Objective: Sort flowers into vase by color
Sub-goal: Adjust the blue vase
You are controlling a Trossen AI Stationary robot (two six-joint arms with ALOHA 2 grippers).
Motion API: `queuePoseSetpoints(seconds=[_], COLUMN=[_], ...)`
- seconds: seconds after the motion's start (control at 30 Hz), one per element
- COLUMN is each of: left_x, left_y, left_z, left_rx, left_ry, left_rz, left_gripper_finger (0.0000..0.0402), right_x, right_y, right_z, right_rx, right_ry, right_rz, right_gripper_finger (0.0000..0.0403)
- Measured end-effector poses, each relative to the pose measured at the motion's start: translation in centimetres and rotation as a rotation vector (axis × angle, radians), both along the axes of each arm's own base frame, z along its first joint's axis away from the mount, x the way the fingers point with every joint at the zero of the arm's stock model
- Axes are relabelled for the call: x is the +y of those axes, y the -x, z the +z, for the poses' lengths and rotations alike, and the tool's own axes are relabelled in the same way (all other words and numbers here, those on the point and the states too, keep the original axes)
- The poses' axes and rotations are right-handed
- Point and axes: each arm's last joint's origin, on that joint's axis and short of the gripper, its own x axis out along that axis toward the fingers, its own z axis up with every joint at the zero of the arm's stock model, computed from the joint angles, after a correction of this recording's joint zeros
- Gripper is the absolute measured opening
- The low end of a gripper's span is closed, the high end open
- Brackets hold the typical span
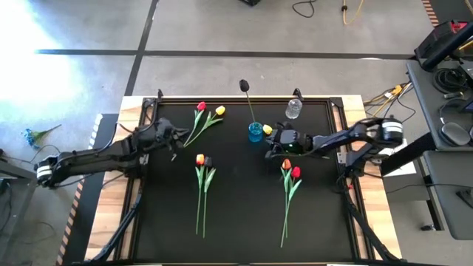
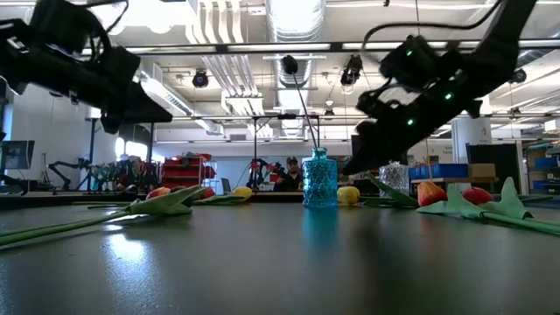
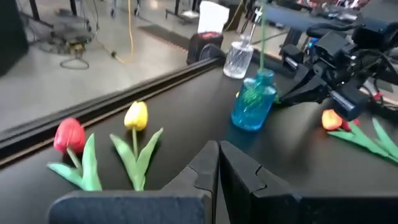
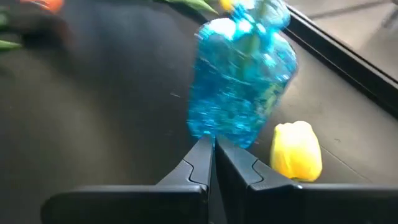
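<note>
A blue glass vase [image 1: 256,132] [image 2: 320,181] stands at the table's far middle with one near-black tulip [image 1: 244,85] in it. A clear vase [image 1: 293,108] stands behind it to the right. A yellow tulip head [image 4: 297,150] [image 1: 267,130] lies beside the blue vase. My right gripper [image 4: 213,148] [image 1: 272,137] is shut, with its tips just short of the blue vase [image 4: 239,74] and the yellow head close beside them. My left gripper [image 3: 218,152] [image 1: 176,137] is shut and holds nothing, near the stems of a red tulip [image 3: 69,135] and a yellow tulip [image 3: 137,116].
An orange and a dark tulip [image 1: 203,160] lie left of centre, stems toward the near edge. An orange and a red tulip [image 1: 291,168] lie right of centre, below the right gripper. Raised black edges frame the black table [image 1: 236,222]. The near half is bare apart from stems.
</note>
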Motion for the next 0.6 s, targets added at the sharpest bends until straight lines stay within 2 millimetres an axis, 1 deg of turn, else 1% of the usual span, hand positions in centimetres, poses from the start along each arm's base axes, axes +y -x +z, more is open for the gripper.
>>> queuePoseSetpoints(seconds=[0.17, 0.3, 0.4, 0.6], left_x=[1.9, 3.2, 3.7, 4.0], left_y=[0.6, 1.2, 1.4, 1.4], left_z=[-0.9, -1.0, -1.0, -1.7], left_rx=[0.037, 0.025, 0.022, 0.040], left_ry=[0.064, 0.087, 0.112, 0.158], left_rz=[0.051, 0.059, 0.051, 0.063], left_gripper_finger=[0.0000, 0.0000, 0.0000, 0.0000], right_x=[-1.4, -2.1, -2.3, -2.8], right_y=[-1.3, -2.1, -2.9, -4.5], right_z=[-1.1, -1.9, -2.2, -2.6], right_rx=[0.047, 0.065, 0.067, 0.062], right_ry=[0.005, -0.013, -0.013, -0.022], right_rz=[-0.069, -0.094, -0.092, -0.100], right_gripper_finger=[0.0012, 0.0012, 0.0012, 0.0012])
